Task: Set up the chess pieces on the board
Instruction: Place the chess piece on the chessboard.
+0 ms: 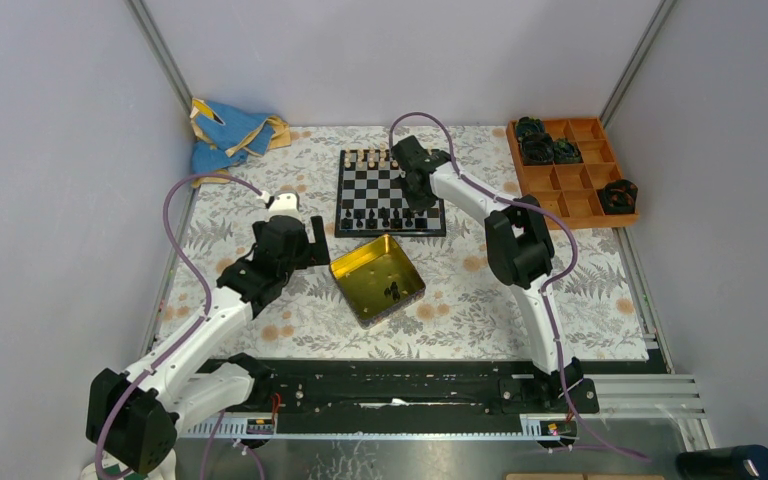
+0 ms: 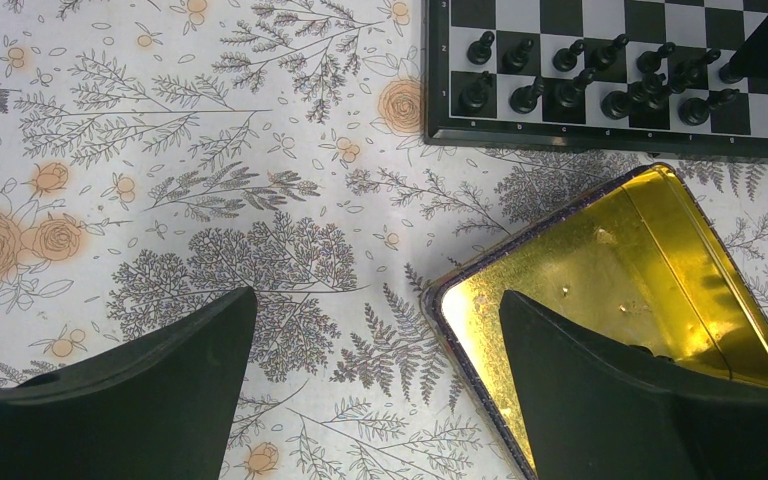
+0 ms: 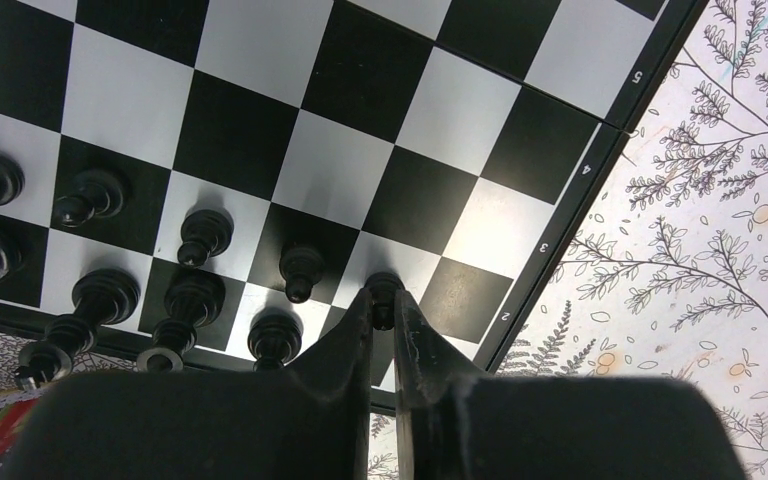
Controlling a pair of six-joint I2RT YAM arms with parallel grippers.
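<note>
Nine black chess pieces (image 3: 205,238) show in the right wrist view, in two rows along the near edge of the board (image 3: 360,60). One of them is pinched between the tips of the right gripper (image 3: 384,312), over the second row toward the board's 4 o'clock corner. Whether its base touches the square cannot be told.

The top view hides that grip under the arm. It adds two rows of cream pieces (image 1: 365,157) on the far edge, and a few more black ones lying in the yellow tin (image 1: 365,270) at the board's 6 o'clock.

The left wrist and top views show the left gripper (image 2: 378,300) plainly: its jaws are spread wide with nothing between them, above the tin's 9 o'clock corner and the flowered tablecloth (image 2: 160,150).

One orange compartment tray (image 1: 560,205) sits at the board's 3 o'clock, holding four dark lumps (image 1: 537,148). One blue cloth (image 1: 225,135) lies crumpled at 10 o'clock.
</note>
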